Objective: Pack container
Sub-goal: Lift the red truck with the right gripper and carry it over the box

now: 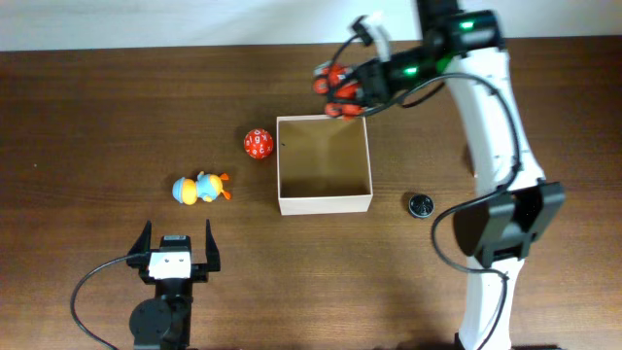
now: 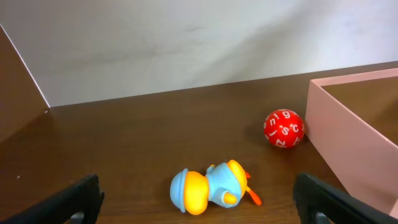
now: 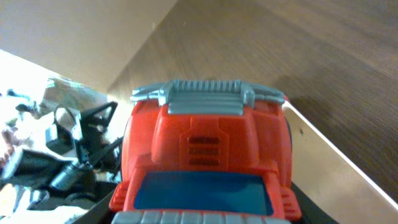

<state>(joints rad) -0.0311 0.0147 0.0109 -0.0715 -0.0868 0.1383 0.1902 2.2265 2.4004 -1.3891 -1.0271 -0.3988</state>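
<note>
Red toy truck (image 3: 205, 168): it filled the right wrist view, grey grille up and blue windscreen below, clear of the desk (image 1: 97, 117).
Right hand (image 1: 344, 91): closed on the truck, with dark finger tips just showing at the lower corners of the wrist view. From above, it hung over the far edge of the container, near its far-right corner.
Container (image 1: 324, 203): a square open box with white walls and a tan inside. It sat mid-desk, and nothing was in it that I could see.
Left hand (image 1: 177, 243): fingers spread wide and holding nothing, low at the near side of the desk and facing the toys.
Toy duck (image 1: 201, 188): blue and orange, lying on its side to the left of the box, apart from it.
Red ball (image 1: 257, 144): marked with white characters, just beside the box's left wall near the far corner.
Black round object (image 1: 420, 204): small, lying to the right of the box. I could not tell what it was.
Step in hand: as I judged it, the first toy was being carried to the box, and nothing was packed yet.
Next move: the truck probably had to come nearer, over the tan floor and clear of the rim. The hand could then lower it and open, with the duck and ball left for later.
</note>
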